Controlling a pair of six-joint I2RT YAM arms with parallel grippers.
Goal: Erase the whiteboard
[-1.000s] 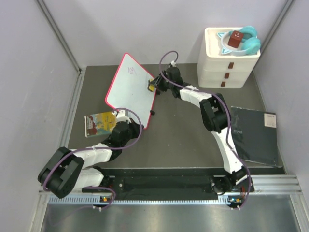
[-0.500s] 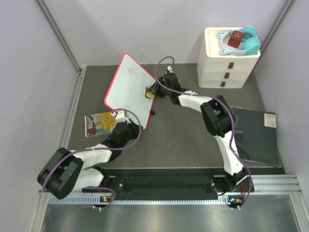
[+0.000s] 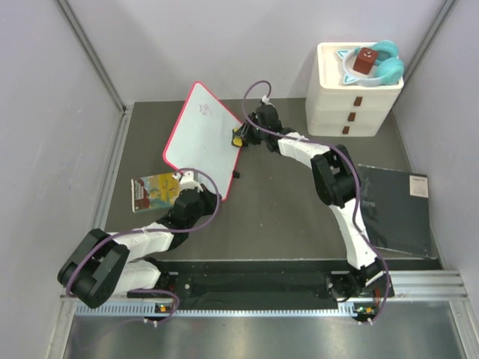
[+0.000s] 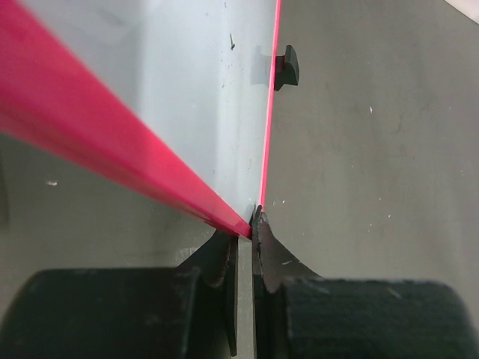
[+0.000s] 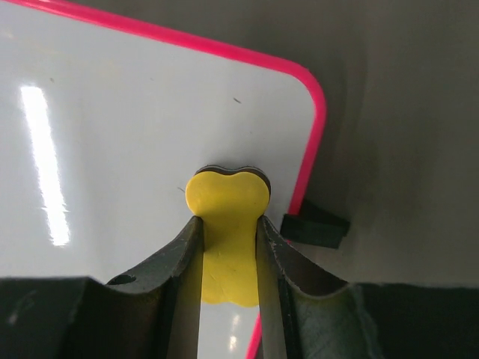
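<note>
Your left fingers [image 4: 271,258] pinch the near corner of the whiteboard [image 3: 200,138] on the dark bench [image 3: 277,209]. Your right fingers [image 5: 281,262] clamp a yellow eraser [image 5: 227,217] against its right edge. Pale grey walls [image 3: 187,37] stand around.

One whiteboard [image 3: 200,138], one yellow eraser [image 5: 226,224], one picture book [image 3: 153,191], three stacked drawers [image 3: 348,108].

We see the whiteboard [image 3: 200,138] as glossy white inside a thin red-pink frame, with a faint reddish scribble [image 3: 203,109] near its far corner and a black clip [image 4: 286,66] on one edge. The eraser [image 5: 227,217] is bright yellow. The worktop [image 3: 277,209] is dark grey. The drawer unit [image 3: 329,105] is white with brown handles, and the picture card [image 3: 155,191] is multicoloured.
</note>
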